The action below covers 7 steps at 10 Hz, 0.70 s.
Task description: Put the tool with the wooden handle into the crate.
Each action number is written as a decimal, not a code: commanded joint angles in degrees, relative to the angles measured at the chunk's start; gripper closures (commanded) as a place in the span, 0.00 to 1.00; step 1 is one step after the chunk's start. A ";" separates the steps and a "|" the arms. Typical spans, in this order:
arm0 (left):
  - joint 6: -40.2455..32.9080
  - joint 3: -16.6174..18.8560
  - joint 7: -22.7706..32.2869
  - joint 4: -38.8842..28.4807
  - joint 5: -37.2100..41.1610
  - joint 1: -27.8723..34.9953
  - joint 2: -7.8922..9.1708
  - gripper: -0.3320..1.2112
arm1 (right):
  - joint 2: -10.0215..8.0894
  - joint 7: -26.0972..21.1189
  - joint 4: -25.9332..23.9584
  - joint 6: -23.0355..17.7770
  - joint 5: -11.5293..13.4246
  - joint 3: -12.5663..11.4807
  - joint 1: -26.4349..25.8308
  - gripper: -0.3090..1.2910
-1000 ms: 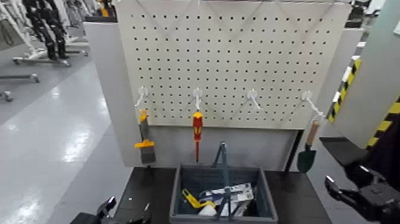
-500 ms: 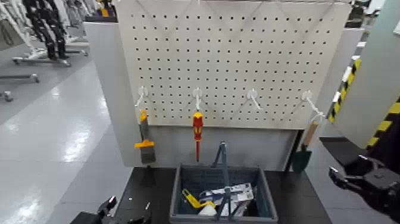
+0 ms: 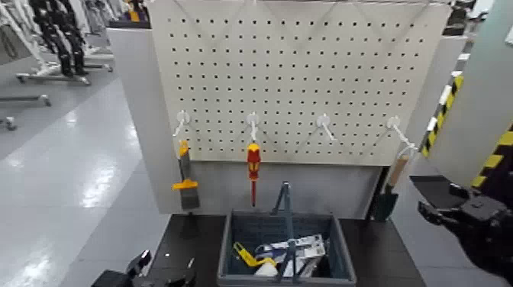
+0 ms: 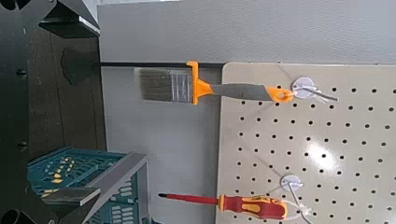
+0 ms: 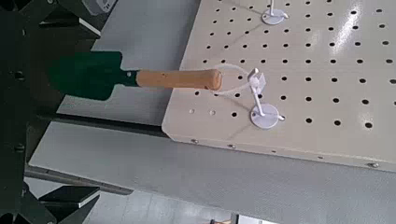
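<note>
The trowel [image 3: 392, 185], with a tan wooden handle and a dark green blade, hangs by its white cord on the rightmost pegboard hook. It also shows in the right wrist view [image 5: 140, 77], straight ahead of the open fingers [image 5: 65, 17]. My right gripper [image 3: 437, 201] is open and raised just to the right of the trowel blade, apart from it. The dark blue-grey crate [image 3: 227, 243] stands on the black table below the board, with its upright handle [image 3: 287, 207] in the middle. My left gripper [image 3: 156, 271] is open and low at the table's front left.
A brush with an orange-yellow handle [image 3: 185, 179] and a red-and-yellow screwdriver [image 3: 253, 169] hang on the white pegboard [image 3: 305, 76]; both show in the left wrist view [image 4: 177, 86] [image 4: 243, 203]. The crate holds several items [image 3: 286, 252]. A yellow-black striped post [image 3: 446, 103] stands at right.
My right gripper has moved in towards the trowel. The trowel blade has swung slightly left. The left arm has not moved.
</note>
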 commanded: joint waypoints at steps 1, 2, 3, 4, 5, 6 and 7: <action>0.00 -0.18 -0.09 0.25 0.00 -0.35 -0.17 0.29 | -1.64 1.31 4.88 -0.37 -0.38 3.80 -4.44 0.27; 0.00 -0.09 -0.27 0.34 0.00 -0.44 -0.26 0.29 | -1.99 1.84 6.99 -0.99 -0.82 5.47 -6.02 0.27; 0.00 -0.18 -0.36 0.43 -0.09 -0.70 -0.26 0.29 | -2.08 2.37 9.01 -1.78 -0.99 7.23 -7.78 0.27; 0.00 -0.18 -0.71 0.61 -0.09 -0.88 -0.26 0.29 | -2.16 2.54 10.60 -2.48 -1.08 8.46 -9.01 0.27; 0.00 -0.27 -0.80 0.78 -0.09 -1.14 -0.26 0.29 | -2.34 2.81 11.83 -3.18 -1.17 9.43 -10.24 0.27; 0.00 -0.36 -0.80 0.96 -0.09 -1.23 -0.26 0.29 | -2.43 2.90 13.06 -3.89 -1.34 10.39 -11.64 0.27; 0.00 -0.36 -1.06 1.05 -0.09 -1.40 -0.35 0.29 | -2.43 3.07 14.55 -4.59 -1.34 11.36 -13.14 0.27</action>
